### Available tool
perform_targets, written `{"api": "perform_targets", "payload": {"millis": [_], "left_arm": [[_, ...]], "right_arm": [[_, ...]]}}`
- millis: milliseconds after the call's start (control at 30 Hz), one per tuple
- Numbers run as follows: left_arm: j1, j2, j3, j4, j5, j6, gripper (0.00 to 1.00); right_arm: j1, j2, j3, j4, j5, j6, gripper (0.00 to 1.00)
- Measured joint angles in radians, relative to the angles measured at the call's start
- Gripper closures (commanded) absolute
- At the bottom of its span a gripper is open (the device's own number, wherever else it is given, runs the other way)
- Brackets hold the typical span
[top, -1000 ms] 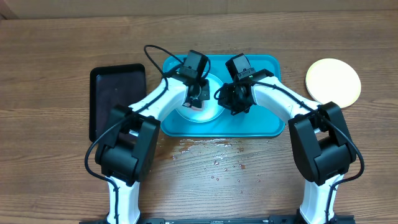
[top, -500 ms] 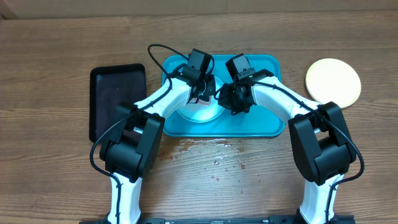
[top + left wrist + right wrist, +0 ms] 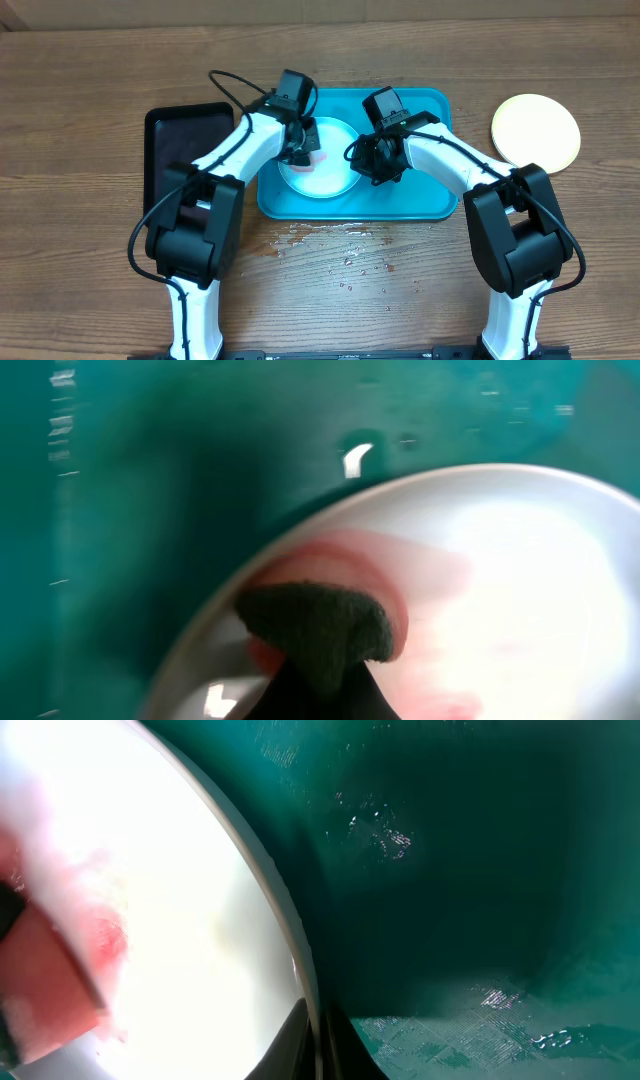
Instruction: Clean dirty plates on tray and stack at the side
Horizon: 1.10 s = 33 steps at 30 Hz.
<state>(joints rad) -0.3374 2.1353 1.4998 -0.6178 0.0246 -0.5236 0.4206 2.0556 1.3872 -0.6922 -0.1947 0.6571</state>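
A white plate (image 3: 325,172) with red smears lies in the turquoise tray (image 3: 420,195). My left gripper (image 3: 301,150) is shut on a sponge (image 3: 313,158), pressed onto the plate's back left part. In the left wrist view the sponge's red side rests on the plate (image 3: 520,560) amid pink smears, over the tray (image 3: 150,480). My right gripper (image 3: 366,160) is shut on the plate's right rim. In the right wrist view its gripper (image 3: 320,1045) pinches the rim of the plate (image 3: 180,910), with the red-stained sponge (image 3: 55,975) at the left and the tray (image 3: 450,870) to the right.
A pale yellow plate (image 3: 535,132) sits on the wooden table at the right. A black tray (image 3: 185,160) lies left of the turquoise tray. Water drops and red specks (image 3: 345,245) spot the table in front of the tray.
My left gripper slid the sponge leftward across the plate, from its middle to its back left part. The right gripper kept its hold on the rim.
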Motion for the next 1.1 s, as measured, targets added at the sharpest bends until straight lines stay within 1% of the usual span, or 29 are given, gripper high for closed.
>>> {"api": "perform_targets", "payload": {"millis": [100,367,700,967,1100], "left_arm": [[0.006,-0.003,0.001,-0.023,-0.008,0.003,0.96],[-0.019,-0.003,0.0,-0.008,-0.029,0.02,0.96],[-0.128,0.002,-0.007,0.072,-0.059,0.031,0.96],[-0.134,0.011,-0.018,0.174,-0.015,0.024,0.96],[-0.134,0.022,-0.018,0.2,-0.002,0.016,0.96]], "right_arm": [[0.0,0.0,0.0,0.0,0.0,0.0,0.96],[0.0,0.0,0.0,0.0,0.0,0.0,0.96],[0.0,0.0,0.0,-0.001,0.0,0.0,0.96],[0.0,0.0,0.0,-0.002,0.0,0.0,0.96],[0.0,0.0,0.0,-0.002,0.0,0.0,0.96]]}}
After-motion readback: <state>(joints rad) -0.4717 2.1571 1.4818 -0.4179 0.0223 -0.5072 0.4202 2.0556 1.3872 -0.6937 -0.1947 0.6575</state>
